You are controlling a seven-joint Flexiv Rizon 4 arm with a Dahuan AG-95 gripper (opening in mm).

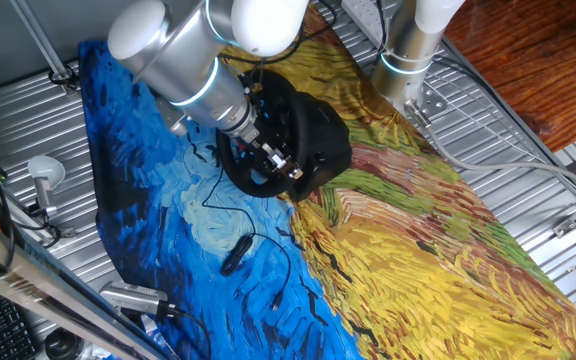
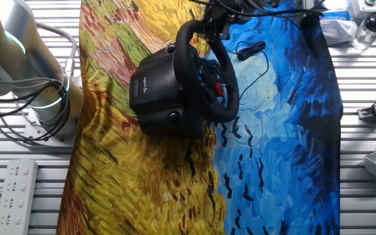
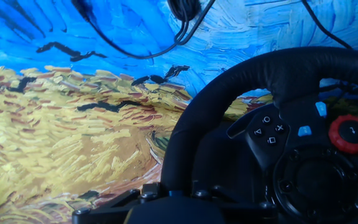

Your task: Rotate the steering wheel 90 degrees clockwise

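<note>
Cloth [image 2: 273, 170] printed with thick swirling brushstrokes, blue on one half and yellow-gold wheat on the other, covers a ribbed metal table [image 2: 364, 209], and on it, near the seam of the two colours, sits the steering wheel [image 2: 227, 104]: a thick, matte black round rim standing upright on a bulky, rounded black base [image 2: 158, 98]. The hub carries small blue-lit buttons and a red knob [image 3: 351, 133] with a knurled edge, seen close in the hand view beside a cluster of symbol-marked buttons. A silver arm [image 1: 183, 55] with smooth cylindrical joints reaches down to the wheel, and the gripper [image 1: 280, 163] sits against the rim at its top edge as the other fixed view frames it [image 2: 209, 25]. Whether the fingers are spread or pressed onto the rim cannot be told, as dark hardware and cables crowd them in both fixed views and the hand view shows only the black bracket at its lower edge. A small tied-up bundle of black cable lies on the blue cloth apart from the wheel, its thin cable looping away. A white power strip [image 2: 13, 190] rests on the bare table.
</note>
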